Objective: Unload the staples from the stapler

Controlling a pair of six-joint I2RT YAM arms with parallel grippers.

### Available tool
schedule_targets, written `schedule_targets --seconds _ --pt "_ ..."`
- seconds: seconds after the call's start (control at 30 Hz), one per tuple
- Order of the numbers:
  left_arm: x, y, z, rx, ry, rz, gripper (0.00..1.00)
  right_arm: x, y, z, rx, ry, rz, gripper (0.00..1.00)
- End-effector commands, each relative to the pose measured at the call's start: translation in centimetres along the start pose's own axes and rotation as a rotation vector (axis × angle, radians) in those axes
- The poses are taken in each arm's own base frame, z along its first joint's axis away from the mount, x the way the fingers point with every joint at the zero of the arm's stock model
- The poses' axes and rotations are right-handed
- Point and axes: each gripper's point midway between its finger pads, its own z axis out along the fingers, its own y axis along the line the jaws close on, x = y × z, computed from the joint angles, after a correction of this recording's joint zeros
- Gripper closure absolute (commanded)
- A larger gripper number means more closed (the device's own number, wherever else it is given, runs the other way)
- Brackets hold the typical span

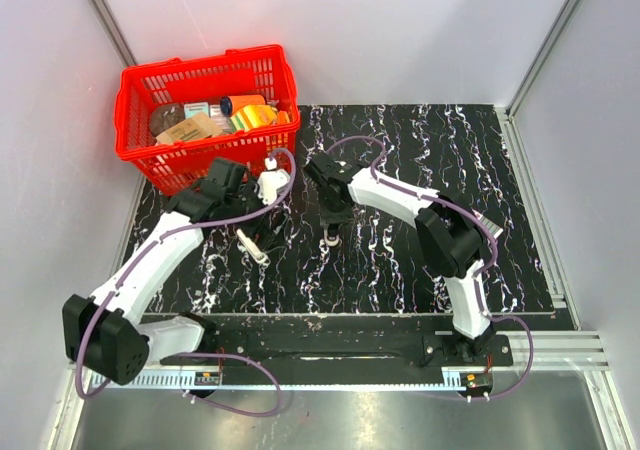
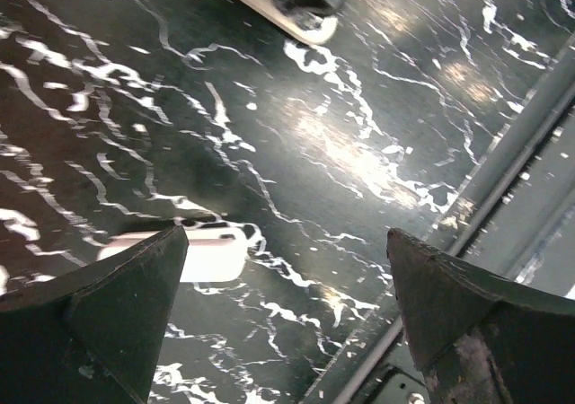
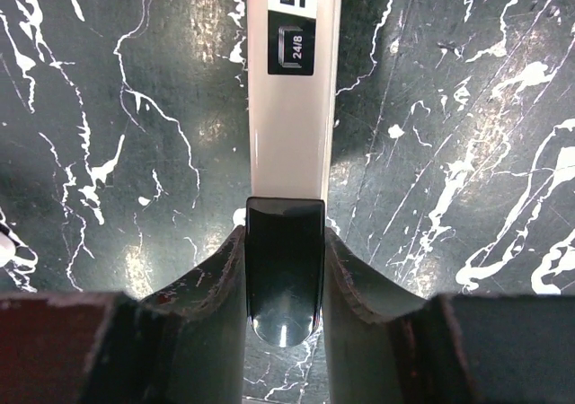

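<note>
The stapler (image 3: 293,144) lies on the black marbled table. It is a slim pale beige bar with a black "24/8" label and a glossy black end (image 3: 285,278). My right gripper (image 3: 285,233) is shut on that black end, with a finger on each side. In the top view the right gripper (image 1: 330,218) points down at the table's middle, and the stapler (image 1: 329,235) shows just below it. My left gripper (image 2: 287,238) is open and empty above the table, and sits left of the stapler in the top view (image 1: 262,215).
A white oblong stick (image 2: 211,253) lies by my left gripper's left finger and also shows in the top view (image 1: 252,245). A red basket (image 1: 200,68) with several packaged goods stands at the back left. A metal rail (image 2: 503,197) runs along the table's edge.
</note>
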Motion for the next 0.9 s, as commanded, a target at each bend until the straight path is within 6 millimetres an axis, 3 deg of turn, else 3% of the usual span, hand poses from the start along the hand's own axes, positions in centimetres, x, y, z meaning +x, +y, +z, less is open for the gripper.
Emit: schedule_targets --seconds 0.0,0.07,0.17,0.27,0.47,0.6,0.77,0.87 --pt "-8.3 2.4 -5.5 -0.238 -0.310 0.143 0.01 -3.5 3.1 -5.4 -0.156 -0.154 0.046 1.00" --pt "-9.2 2.7 -5.8 -0.277 -0.405 0.096 0.01 -3.7 3.7 -6.4 -0.207 -0.173 0.064 1.00" --pt "-5.1 2.7 -1.2 -0.166 -0.223 0.075 0.01 -3.6 4.6 -7.4 -0.272 -0.177 0.092 1.00" --pt "-3.6 2.3 1.0 -0.079 -0.115 -0.003 0.09 -3.8 5.1 -8.3 -0.320 -0.200 0.131 1.00" --pt "-4.2 1.5 1.9 -0.075 -0.279 -0.062 0.09 -3.7 5.8 -10.1 -0.438 -0.252 0.238 1.00" --pt "-3.1 0.9 4.0 0.008 -0.231 -0.125 0.09 -3.5 5.6 -10.5 -0.477 -0.282 0.314 1.00" --pt "-4.1 -1.0 5.4 0.162 -0.256 -0.212 0.07 -3.2 5.3 -12.0 -0.551 -0.322 0.385 1.00" --pt "-4.5 -1.2 6.0 0.187 -0.265 -0.217 0.08 -3.0 5.0 -13.1 -0.579 -0.344 0.413 1.00"
